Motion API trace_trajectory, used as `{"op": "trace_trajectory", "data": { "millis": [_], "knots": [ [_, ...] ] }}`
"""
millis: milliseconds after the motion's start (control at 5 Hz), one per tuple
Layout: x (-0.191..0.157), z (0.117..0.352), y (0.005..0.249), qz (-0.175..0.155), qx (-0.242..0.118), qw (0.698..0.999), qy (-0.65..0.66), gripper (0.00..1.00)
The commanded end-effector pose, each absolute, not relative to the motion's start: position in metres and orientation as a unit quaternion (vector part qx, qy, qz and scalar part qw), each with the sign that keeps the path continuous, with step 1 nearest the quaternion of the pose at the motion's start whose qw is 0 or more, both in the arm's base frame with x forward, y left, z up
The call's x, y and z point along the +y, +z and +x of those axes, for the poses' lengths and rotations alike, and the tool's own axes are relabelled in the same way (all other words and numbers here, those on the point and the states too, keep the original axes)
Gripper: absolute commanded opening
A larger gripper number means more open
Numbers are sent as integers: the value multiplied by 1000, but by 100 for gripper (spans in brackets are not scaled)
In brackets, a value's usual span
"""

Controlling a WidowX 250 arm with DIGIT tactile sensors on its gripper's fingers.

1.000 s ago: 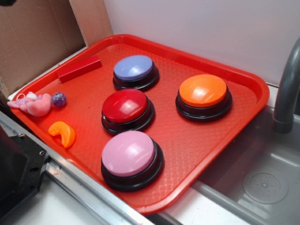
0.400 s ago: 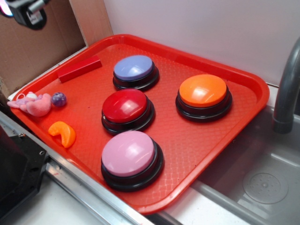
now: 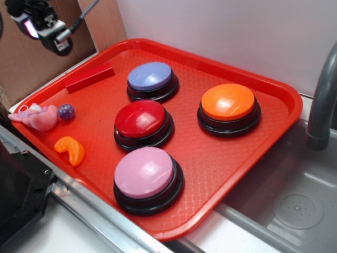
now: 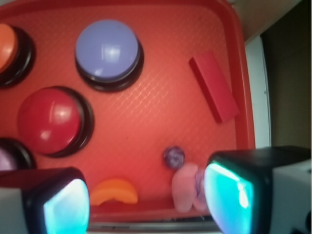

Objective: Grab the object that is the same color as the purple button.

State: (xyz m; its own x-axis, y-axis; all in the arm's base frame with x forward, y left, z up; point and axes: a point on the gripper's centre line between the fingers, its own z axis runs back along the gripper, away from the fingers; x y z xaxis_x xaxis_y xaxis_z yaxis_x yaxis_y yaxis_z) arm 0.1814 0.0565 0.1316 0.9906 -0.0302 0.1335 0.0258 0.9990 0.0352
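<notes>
A tiny speckled purple ball (image 3: 66,111) (image 4: 173,157) lies on the red tray (image 3: 231,153) near its left corner, touching a pink plush toy (image 3: 41,118) (image 4: 185,187). The purple button (image 3: 151,77) (image 4: 108,50), periwinkle on a black base, stands at the tray's back. My gripper (image 3: 45,26) (image 4: 148,204) hangs high above the tray's left edge, well clear of the ball. It is open with nothing between its fingers; in the wrist view the ball sits just ahead of the gap, toward the right finger (image 4: 234,192).
On the tray also stand a red button (image 3: 141,120), an orange button (image 3: 228,103) and a pink-lilac button (image 3: 145,173). A red block (image 3: 89,77) and an orange curved piece (image 3: 71,149) lie at the left. A cardboard wall (image 3: 31,63) rises behind; a sink (image 3: 295,205) is at right.
The gripper came into the exterior view at top left and has moved down and to the right. Nothing on the tray has shifted.
</notes>
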Motion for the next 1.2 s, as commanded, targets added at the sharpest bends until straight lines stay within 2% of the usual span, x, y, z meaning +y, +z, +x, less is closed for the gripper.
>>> {"op": "trace_trajectory", "data": {
  "millis": [0,200,400,600,800,1000],
  "knots": [
    [79,198,96,40,-61,997,-15,100],
    [86,201,70,35,-48,998,-27,100],
    [92,197,52,73,-28,996,-32,100],
    [103,191,29,31,-4,999,-40,100],
    [103,184,21,34,-4,998,-47,100],
    [108,175,3,27,18,999,-43,100]
  ]
}}
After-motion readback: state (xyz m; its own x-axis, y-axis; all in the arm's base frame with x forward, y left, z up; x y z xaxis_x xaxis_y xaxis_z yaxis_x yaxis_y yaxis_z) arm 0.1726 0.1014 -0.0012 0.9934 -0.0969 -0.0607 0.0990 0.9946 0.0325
